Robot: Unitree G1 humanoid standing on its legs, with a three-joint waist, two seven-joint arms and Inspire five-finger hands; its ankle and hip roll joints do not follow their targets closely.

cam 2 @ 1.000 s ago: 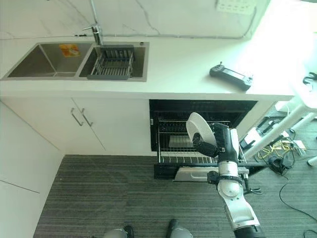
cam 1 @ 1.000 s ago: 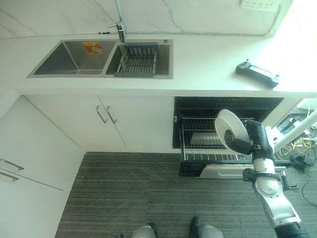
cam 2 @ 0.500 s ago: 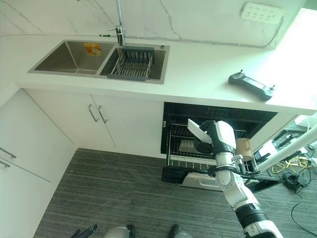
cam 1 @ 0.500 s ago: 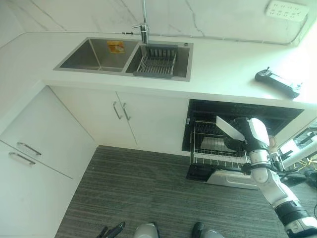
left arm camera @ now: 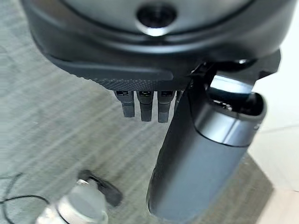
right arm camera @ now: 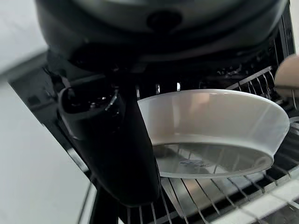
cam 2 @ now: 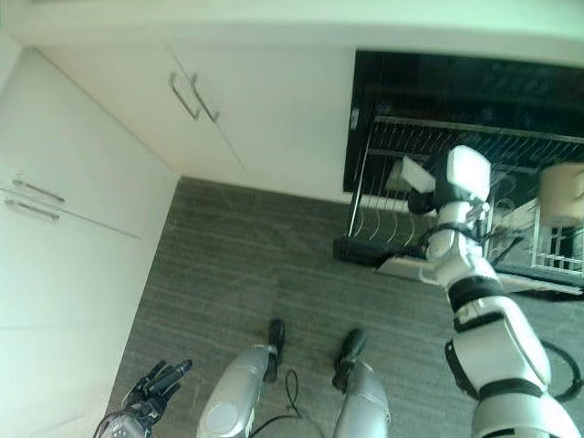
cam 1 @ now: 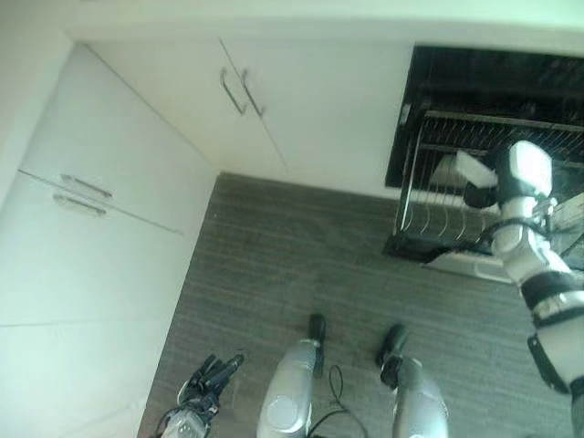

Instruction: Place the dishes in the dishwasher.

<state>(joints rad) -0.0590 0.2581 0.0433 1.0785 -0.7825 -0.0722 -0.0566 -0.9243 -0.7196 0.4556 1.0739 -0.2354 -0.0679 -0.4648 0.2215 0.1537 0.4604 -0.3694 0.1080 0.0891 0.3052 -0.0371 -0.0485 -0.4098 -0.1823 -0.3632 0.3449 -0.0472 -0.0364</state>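
Note:
My right hand (cam 1: 477, 193) is shut on a white dish (cam 1: 474, 168), with the thumb (right arm camera: 119, 149) lying across its rim. The dish (right arm camera: 215, 123) hangs tilted just above the wires of the pulled-out dishwasher rack (cam 1: 436, 217), at its front part. The same dish (cam 2: 408, 173) sits in front of the dark dishwasher opening (cam 2: 474, 87). My left hand (cam 1: 208, 378) hangs low at the left near the floor, its fingers (left arm camera: 140, 105) straight and holding nothing.
A beige thing (cam 2: 560, 193) stands in the rack to the right of the dish. White cabinet doors with bar handles (cam 1: 241, 91) flank the dishwasher on the left, and drawers (cam 1: 78, 192) run along the left side. Grey striped floor (cam 1: 301, 265) lies in front.
The camera has swung down, so counter and sink have left the picture. The right hand has kept hold of the dish and brought it lower over the rack. The left hand has come into sight.

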